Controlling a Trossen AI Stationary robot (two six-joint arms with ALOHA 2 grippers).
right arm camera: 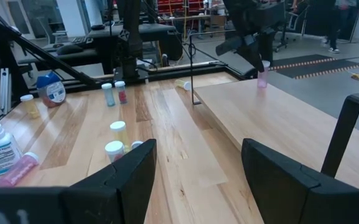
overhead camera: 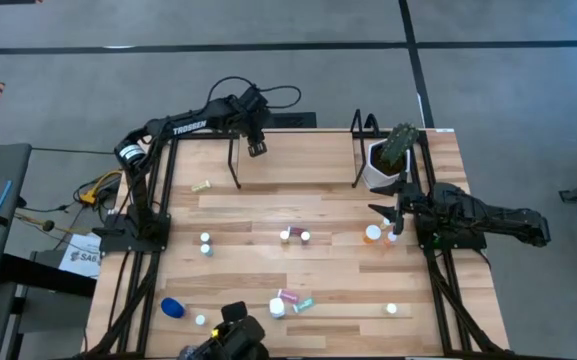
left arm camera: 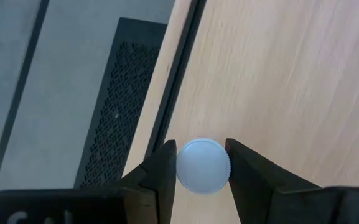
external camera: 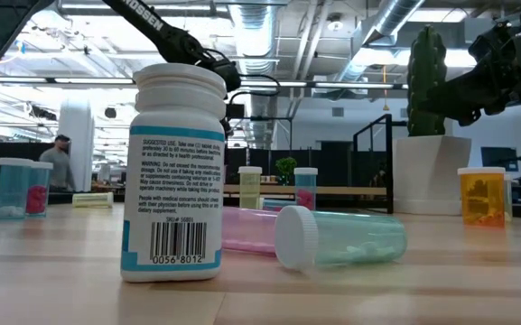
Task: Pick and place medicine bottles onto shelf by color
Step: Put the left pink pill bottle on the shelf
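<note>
The left claw (left arm camera: 203, 171) gripped a white-capped bottle (left arm camera: 203, 165) over the shelf (overhead camera: 298, 170) at its far left corner. The right claw (right arm camera: 196, 171) hung wide open and empty above the surface (overhead camera: 268, 265), near an orange bottle (overhead camera: 372, 234).

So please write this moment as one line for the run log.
left hand: shut on pink bottle, above shelf | right hand: open, near orange bottle | placement: not yet done

Left tool (overhead camera: 257, 148) reached far, fingers nearly closed; right tool (overhead camera: 392, 212) higher, fingers spread.
</note>
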